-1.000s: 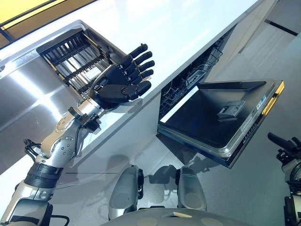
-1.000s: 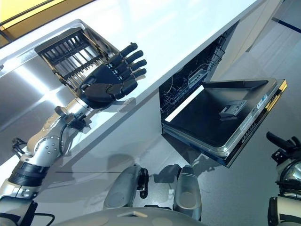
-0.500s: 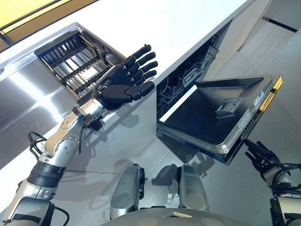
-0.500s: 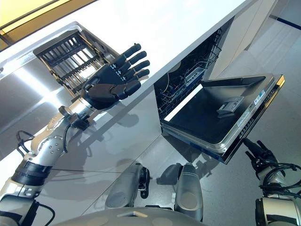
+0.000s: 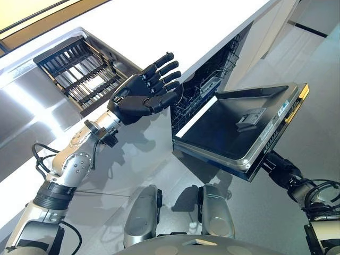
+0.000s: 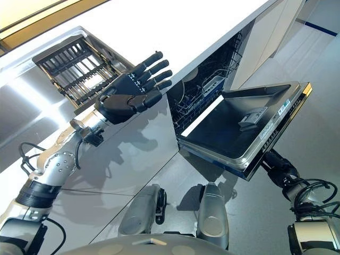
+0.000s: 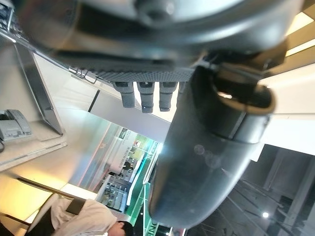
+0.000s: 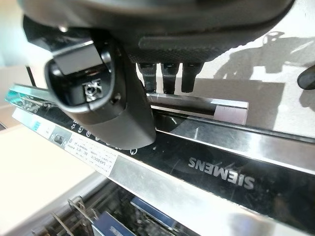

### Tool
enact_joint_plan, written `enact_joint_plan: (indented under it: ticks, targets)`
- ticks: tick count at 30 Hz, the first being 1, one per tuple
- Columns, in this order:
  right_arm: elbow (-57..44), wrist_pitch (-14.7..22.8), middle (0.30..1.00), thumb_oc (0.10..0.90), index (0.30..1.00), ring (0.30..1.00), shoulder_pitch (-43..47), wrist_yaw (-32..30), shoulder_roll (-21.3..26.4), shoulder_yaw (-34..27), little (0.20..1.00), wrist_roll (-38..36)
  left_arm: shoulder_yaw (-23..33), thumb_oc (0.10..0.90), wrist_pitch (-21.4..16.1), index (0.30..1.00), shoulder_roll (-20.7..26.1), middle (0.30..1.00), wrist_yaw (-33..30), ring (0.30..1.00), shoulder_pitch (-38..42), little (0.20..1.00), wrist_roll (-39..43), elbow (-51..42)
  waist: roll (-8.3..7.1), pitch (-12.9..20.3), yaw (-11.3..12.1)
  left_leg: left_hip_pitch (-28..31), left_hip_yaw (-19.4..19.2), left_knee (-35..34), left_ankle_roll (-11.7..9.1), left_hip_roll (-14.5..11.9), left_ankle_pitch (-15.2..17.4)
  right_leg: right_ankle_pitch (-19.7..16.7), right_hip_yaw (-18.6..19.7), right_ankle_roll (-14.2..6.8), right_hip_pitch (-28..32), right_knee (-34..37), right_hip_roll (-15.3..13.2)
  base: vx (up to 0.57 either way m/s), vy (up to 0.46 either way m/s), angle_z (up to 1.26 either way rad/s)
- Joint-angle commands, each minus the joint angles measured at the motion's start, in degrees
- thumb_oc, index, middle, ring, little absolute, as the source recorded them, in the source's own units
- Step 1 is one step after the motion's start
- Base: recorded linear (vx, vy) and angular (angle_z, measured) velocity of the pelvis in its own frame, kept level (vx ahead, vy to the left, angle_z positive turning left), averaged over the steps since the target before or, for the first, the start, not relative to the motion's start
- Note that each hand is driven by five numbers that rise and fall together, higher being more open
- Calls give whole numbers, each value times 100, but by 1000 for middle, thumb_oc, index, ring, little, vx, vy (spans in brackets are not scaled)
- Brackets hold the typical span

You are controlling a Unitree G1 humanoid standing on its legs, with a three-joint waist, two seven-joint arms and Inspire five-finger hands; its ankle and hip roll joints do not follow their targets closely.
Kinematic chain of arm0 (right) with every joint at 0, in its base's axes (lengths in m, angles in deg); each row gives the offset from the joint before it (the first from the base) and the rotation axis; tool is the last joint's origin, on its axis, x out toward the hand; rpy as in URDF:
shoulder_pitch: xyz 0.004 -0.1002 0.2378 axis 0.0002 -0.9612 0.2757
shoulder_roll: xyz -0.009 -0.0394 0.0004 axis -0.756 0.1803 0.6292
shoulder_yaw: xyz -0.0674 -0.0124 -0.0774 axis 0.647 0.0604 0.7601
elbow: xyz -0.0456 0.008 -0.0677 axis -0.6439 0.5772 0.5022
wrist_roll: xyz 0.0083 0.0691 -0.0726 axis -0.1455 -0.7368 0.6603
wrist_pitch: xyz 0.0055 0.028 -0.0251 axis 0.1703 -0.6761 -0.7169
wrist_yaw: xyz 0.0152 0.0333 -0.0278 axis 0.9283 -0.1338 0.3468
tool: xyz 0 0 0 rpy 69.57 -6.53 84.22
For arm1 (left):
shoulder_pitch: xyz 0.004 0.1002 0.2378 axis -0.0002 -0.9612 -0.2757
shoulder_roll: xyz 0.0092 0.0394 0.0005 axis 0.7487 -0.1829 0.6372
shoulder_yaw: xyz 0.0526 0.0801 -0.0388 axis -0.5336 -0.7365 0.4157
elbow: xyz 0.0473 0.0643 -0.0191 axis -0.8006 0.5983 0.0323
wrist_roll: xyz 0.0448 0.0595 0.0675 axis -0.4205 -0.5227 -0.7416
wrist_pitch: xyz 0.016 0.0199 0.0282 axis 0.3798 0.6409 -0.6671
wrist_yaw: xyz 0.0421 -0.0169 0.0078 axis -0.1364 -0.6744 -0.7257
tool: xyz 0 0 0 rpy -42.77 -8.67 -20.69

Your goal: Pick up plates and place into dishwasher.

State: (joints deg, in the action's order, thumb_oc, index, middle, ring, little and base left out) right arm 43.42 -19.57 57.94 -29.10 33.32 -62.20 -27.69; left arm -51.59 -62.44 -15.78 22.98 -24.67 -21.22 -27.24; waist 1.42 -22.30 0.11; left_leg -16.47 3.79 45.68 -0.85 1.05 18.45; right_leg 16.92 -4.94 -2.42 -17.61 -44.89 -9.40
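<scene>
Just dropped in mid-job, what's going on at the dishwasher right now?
The dishwasher door hangs partly open, and the right hand is at its top edge, thumb over the front panel. The left hand is raised with straight fingers in front of the white counter, holding nothing. A dark rack sits in the steel sink on the counter. The dishwasher's wire racks show inside. I can't see a plate in either hand.
</scene>
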Motion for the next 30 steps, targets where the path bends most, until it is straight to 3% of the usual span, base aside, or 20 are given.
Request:
enact_joint_plan:
  ticks: [1,10,21,30]
  targets:
    - [-1362,137,900,800,900,900,1515,1749,-657,171,900,-830,75,800,-1,900,-214,900,185,900,43,900,335,-65,-22,213,347,187,-331,265,599,309,433,56,-381,660,488,-254,403,37,-27,5]
    - [-2023,-82,900,800,900,900,2043,1878,-719,141,900,-1695,49,800,188,900,-243,900,220,900,104,900,395,11,-56,300,447,192,-239,384,554,336,471,70,-428,617,595,-274,370,37,-17,-2]
    - [-2424,201,900,800,900,900,2557,1555,-1145,-238,900,-2883,-97,800,292,900,-403,900,102,900,339,900,390,79,-40,398,517,214,-150,439,541,375,508,124,-453,557,693,-328,330,7,4,0]
    - [-2435,285,900,800,900,900,2523,1444,-1289,-261,900,-2841,-160,800,243,900,-434,900,-38,900,436,900,364,65,-61,438,537,393,-112,260,495,391,481,119,-490,515,905,-185,265,19,15,14]
